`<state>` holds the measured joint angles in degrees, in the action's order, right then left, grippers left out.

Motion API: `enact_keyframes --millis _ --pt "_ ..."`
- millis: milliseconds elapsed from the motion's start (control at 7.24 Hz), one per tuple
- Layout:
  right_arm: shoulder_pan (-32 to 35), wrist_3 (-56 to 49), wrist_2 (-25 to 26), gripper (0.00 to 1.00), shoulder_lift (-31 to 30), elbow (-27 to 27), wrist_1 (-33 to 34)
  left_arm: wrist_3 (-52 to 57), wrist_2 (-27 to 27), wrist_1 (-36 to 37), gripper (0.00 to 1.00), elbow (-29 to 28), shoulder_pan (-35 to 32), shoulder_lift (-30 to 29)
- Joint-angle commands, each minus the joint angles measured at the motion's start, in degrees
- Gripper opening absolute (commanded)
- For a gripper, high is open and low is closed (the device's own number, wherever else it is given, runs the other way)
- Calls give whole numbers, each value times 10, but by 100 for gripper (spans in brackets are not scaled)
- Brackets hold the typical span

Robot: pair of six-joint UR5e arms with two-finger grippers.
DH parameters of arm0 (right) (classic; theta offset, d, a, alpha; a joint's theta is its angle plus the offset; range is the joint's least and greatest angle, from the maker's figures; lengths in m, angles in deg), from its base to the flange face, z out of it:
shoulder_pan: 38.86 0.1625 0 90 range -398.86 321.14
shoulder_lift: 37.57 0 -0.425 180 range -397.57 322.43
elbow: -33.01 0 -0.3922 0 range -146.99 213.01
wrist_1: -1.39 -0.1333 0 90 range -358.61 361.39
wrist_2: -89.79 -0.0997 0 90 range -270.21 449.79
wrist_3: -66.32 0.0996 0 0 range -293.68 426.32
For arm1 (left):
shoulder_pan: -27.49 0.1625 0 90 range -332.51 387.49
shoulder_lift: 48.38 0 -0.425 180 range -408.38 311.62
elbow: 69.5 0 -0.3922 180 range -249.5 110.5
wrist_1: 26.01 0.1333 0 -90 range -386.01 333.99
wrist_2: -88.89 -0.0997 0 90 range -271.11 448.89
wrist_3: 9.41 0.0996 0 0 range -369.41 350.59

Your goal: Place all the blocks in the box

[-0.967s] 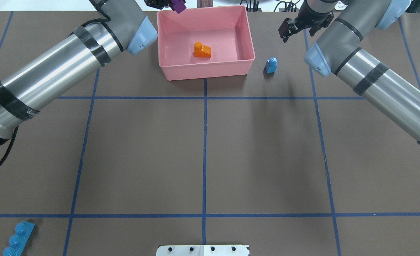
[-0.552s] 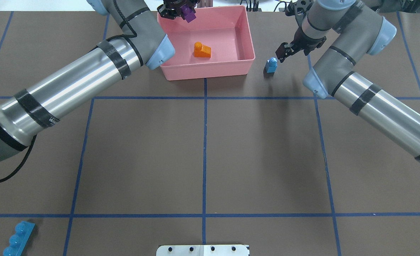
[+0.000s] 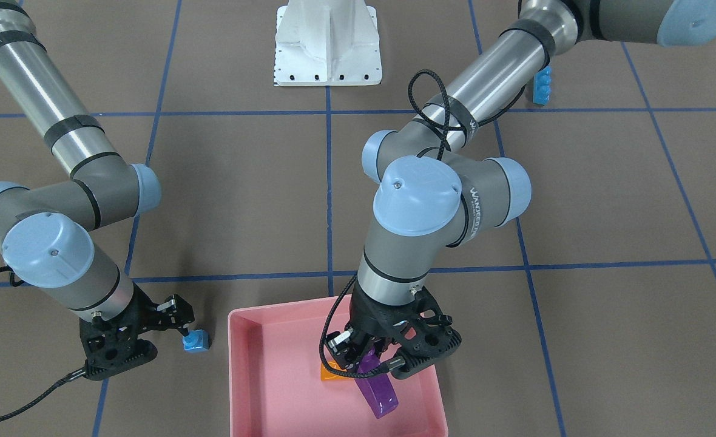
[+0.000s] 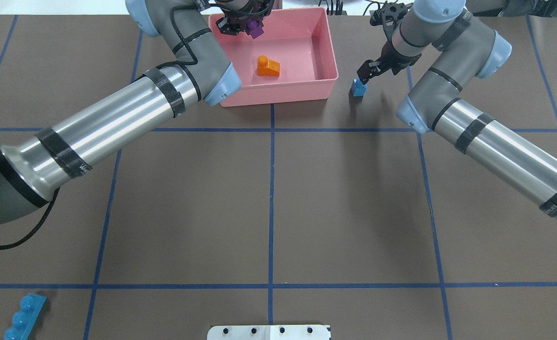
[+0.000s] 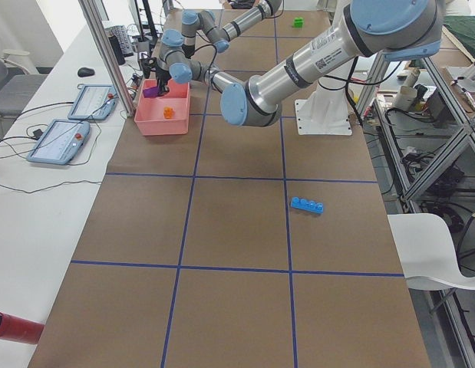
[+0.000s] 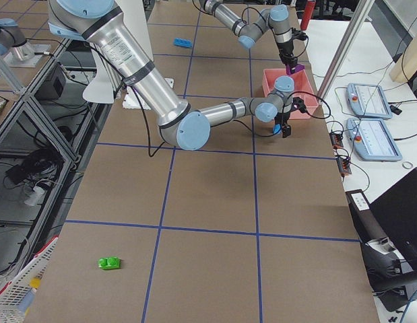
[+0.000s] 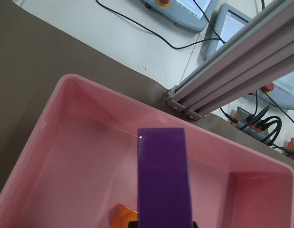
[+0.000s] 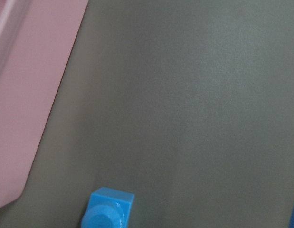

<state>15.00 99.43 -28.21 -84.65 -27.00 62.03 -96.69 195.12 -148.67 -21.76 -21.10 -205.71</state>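
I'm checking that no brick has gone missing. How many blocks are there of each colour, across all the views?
Orange: 1, the orange block, in the box.
Purple: 1, the purple block, held by the left gripper.
Blue: 2, the small blue block and the long blue block.
Green: 1, the green block.
Total: 5.

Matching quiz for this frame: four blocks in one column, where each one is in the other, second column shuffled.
1. orange block
2. purple block
3. small blue block
4. long blue block

A. in left gripper, over the box
B. on table, by right gripper
C. on table, far from box
D. lying in box

Pairs: 1-D, 2-A, 3-B, 4-C.
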Motion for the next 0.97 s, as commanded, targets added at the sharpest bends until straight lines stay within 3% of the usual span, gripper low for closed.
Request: enact_keyframes --millis 0,414,552,690,829 --pt "1 2 -6 100 8 1 -1 0 -1 -1 0 -1 2 0" --pt "-23 8 0 100 23 16 -1 0 -21 -1 0 -6 8 0" --pt "-25 9 1 100 32 30 -1 0 -24 -1 28 -6 9 0" --pt "-25 9 1 97 32 34 -1 9 -25 -1 99 -5 12 0" --pt "-25 10 1 90 32 43 0 10 -25 -1 100 -5 13 -1"
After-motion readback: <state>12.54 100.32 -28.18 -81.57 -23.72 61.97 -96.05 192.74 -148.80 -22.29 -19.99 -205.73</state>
